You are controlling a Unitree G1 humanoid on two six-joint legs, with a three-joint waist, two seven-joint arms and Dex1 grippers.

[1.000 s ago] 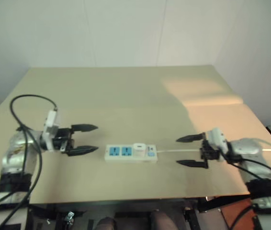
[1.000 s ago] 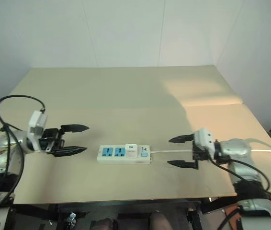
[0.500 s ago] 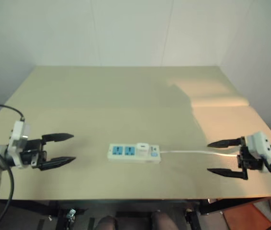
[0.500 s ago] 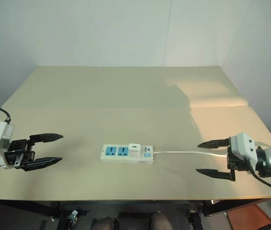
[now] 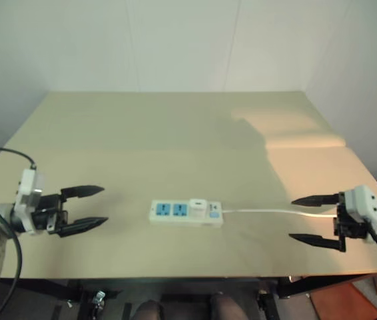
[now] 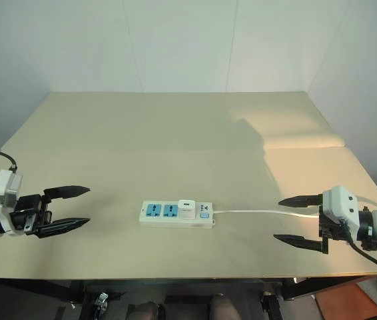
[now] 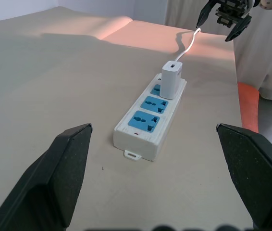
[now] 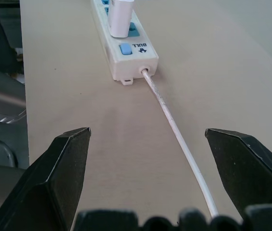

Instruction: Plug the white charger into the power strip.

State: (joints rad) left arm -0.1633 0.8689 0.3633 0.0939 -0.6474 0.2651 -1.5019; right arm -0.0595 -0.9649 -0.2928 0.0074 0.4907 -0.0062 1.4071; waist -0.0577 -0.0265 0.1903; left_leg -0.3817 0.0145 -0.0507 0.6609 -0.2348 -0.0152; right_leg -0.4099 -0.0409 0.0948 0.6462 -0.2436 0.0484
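The power strip (image 5: pixel 186 213) lies flat near the table's front edge, its white cord (image 5: pixel 262 213) running off to the right. The white charger (image 5: pixel 197 206) stands upright in the strip's rightmost socket, beside the switch; the other two blue sockets (image 7: pixel 148 120) are bare. My left gripper (image 5: pixel 92 206) hovers open far to the strip's left, nothing between its fingers. My right gripper (image 5: pixel 304 218) hangs open far to the right, over the cord, holding nothing.
The beige table (image 5: pixel 175 133) stretches back to a white wall. A seam (image 5: pixel 308 145) crosses the tabletop at the right. The cord (image 8: pixel 174 129) trails toward the table's right edge under my right gripper.
Both grippers have drawn away from the strip, left one further left, right one further right, both staying open. The camera view also shifted. Strip and charger have not moved.
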